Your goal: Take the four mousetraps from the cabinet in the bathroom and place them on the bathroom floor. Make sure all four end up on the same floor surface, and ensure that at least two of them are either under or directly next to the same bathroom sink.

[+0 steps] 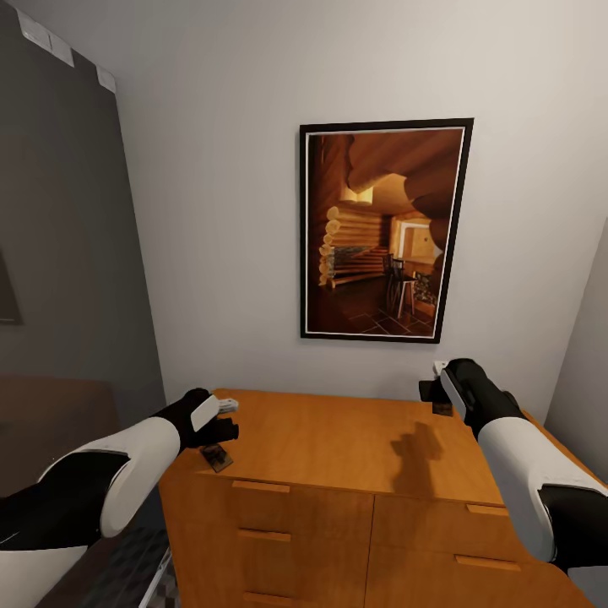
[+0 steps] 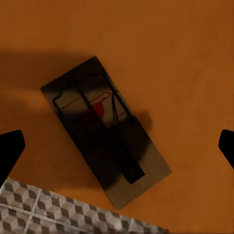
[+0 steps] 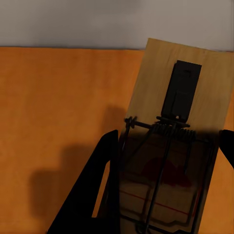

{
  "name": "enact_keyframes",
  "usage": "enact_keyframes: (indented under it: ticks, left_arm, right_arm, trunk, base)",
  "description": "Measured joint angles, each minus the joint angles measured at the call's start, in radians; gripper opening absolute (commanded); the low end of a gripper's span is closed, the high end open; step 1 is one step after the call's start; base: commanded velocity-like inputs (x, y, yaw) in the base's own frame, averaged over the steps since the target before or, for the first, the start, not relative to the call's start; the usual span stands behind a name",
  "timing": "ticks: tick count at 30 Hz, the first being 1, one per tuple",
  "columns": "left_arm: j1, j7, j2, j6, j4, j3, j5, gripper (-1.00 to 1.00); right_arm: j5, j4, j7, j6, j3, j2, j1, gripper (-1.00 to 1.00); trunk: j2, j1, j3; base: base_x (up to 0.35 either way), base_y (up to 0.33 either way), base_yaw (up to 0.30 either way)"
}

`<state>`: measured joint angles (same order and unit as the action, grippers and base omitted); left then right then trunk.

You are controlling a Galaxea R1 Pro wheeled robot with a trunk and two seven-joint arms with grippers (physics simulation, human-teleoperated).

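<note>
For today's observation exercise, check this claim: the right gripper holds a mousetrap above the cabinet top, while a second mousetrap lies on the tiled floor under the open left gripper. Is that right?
Not quite. The second mousetrap lies on the cabinet top near its edge, not on the floor, as the left wrist view shows. The rest stands: the left gripper is open above it, and the right gripper holds a mousetrap.

Right-wrist mousetrap [image 3: 168,161] cut off at frame bottom, left edge behind a finger [image 3: 90,195]. Left fingertips [image 2: 10,151] clipped at frame sides (head view: cabinet [image 1: 338,473] base cropped).

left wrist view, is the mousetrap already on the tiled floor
No, the mousetrap lies flat on the cabinet top, near its edge.
</note>
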<state>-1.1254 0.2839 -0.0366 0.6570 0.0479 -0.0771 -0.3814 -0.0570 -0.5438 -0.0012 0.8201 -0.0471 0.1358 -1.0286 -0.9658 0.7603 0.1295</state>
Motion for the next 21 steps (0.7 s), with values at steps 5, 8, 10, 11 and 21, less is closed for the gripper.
enact_keyframes:
  ticks: [5,8,10,11,21]
  left_arm:
    - [0.014,-0.003,-0.006,-0.017,0.005,0.001,0.020,1.00]
    - [0.016,-0.004,-0.007,-0.034,-0.011,0.002,0.023,1.00]
    - [0.017,-0.004,-0.007,-0.045,-0.023,0.002,0.024,1.00]
    - [0.018,-0.004,-0.007,-0.046,-0.028,0.002,0.024,1.00]
    - [0.019,-0.003,-0.008,-0.047,-0.044,0.001,0.025,1.00]
  right_arm:
    - [-0.021,-0.006,0.000,0.003,0.001,-0.005,0.000,-1.00]
    - [-0.039,-0.007,0.001,0.003,0.001,-0.005,0.000,-1.00]
    - [-0.051,-0.007,0.003,0.004,0.001,-0.003,0.000,-1.00]
    - [-0.053,-0.007,0.003,0.004,0.000,-0.003,0.000,-1.00]
    - [-0.057,-0.013,-0.004,0.004,-0.001,0.000,0.000,-1.00]
  trunk:
    - [0.000,0.000,0.000]
    - [0.000,0.000,0.000]
    - [0.000,0.000,0.000]
    - [0.000,0.000,0.000]
    - [0.000,0.000,0.000]
  base:
    - [0.000,0.000,0.000]
    - [0.000,0.000,0.000]
    - [0.000,0.000,0.000]
    - [0.000,0.000,0.000]
    - [0.000,0.000,0.000]
